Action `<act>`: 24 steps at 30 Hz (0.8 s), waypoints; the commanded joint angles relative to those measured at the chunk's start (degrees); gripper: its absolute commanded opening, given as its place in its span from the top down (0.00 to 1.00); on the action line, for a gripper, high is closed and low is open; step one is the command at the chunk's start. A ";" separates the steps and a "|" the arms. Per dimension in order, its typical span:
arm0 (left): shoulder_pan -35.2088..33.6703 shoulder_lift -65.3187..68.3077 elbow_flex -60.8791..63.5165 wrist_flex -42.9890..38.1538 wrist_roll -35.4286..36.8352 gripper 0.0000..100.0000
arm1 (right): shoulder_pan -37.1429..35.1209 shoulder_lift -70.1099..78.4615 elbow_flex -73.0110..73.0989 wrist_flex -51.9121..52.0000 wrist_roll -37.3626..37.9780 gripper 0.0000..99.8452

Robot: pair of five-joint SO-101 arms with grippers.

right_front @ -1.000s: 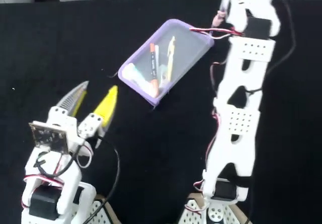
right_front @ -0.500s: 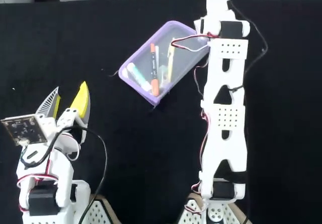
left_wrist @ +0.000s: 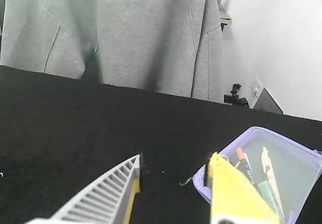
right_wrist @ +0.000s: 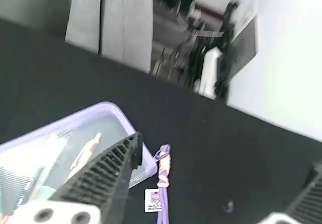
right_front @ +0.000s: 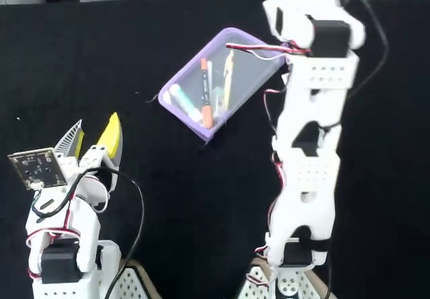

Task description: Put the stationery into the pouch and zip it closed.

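Observation:
The lilac pouch point(right_front: 250, 62) with a clear face lies tilted at the table's far centre. Inside it are an orange-capped marker point(right_front: 205, 97), a white pen point(right_front: 181, 101) and a yellowish pen point(right_front: 228, 77). My left gripper point(right_front: 94, 130) hovers open at the near left, its grey and yellow fingers pointing toward the table's far edge, well short of the pouch. In its own view the left gripper point(left_wrist: 176, 157) holds nothing. My right arm point(right_front: 314, 77) stretches past the pouch's right corner. The right gripper point(right_wrist: 226, 153) is open above the zipper pull point(right_wrist: 163, 166) by the pouch corner point(right_wrist: 108, 118).
Black cloth point(right_front: 201, 198) covers the table between the two arm bases. Grey fabric point(left_wrist: 126, 32) hangs behind the far edge, with room clutter point(right_wrist: 211, 48) beyond it. A red and white cable point(right_front: 259, 49) from the right arm crosses the pouch's far corner.
My left arm pulled back to the left and moved its gripper away from the pouch. The right arm swung left over the pouch's corner, then back right. The pouch stayed put.

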 commanded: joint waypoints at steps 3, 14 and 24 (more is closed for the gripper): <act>-0.31 0.09 -5.85 0.09 0.00 0.95 | 2.11 -12.26 -2.42 6.95 0.00 0.53; 3.38 0.00 -13.67 15.38 0.44 0.97 | 16.88 -15.52 -2.42 7.03 -16.26 0.94; 4.35 0.00 -17.63 27.08 -0.09 0.97 | 20.66 -24.84 -2.42 7.03 -16.79 0.99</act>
